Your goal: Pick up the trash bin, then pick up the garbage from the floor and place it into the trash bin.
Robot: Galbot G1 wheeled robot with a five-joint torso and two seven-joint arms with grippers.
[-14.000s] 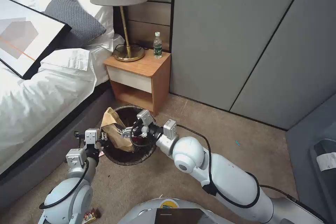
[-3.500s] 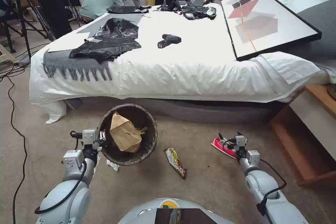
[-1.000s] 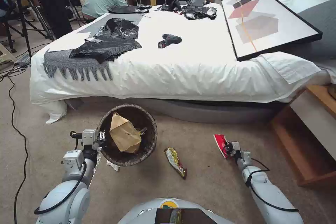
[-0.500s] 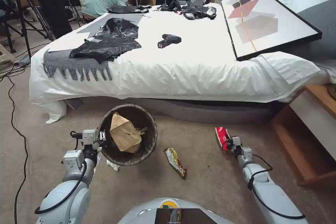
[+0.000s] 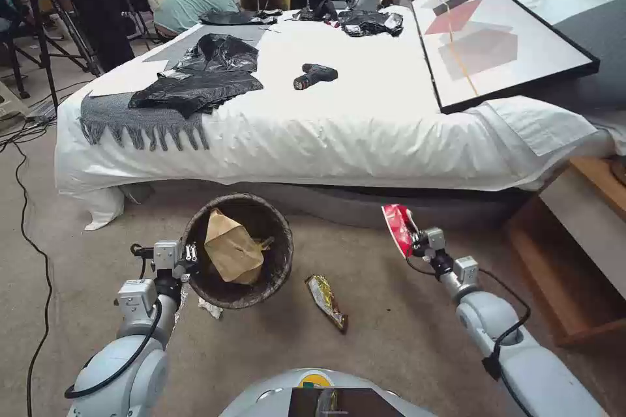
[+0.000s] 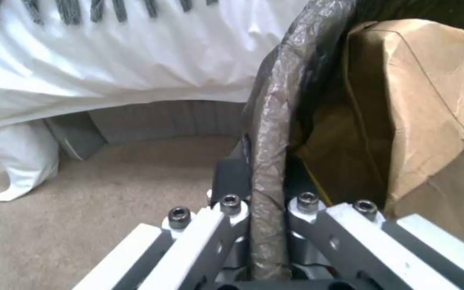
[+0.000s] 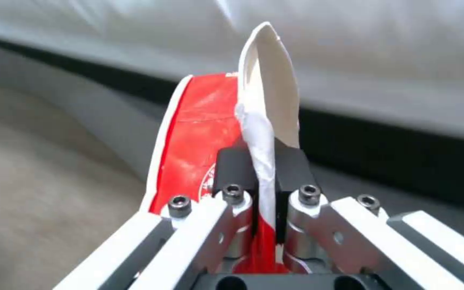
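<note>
- Two hands grip: the left hand (image 5: 190, 253) pinches the trash bin (image 5: 277, 254) rim.
- Right hand (image 5: 412, 242) clamps a red-and-white carton (image 5: 396, 227), lifted off the floor (image 5: 391, 326).

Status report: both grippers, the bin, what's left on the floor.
Left gripper clamped on trash bin rim. Right gripper pinching red-and-white carton, off the carpet. Gold wrapper and white tissue on floor by bin.
</note>
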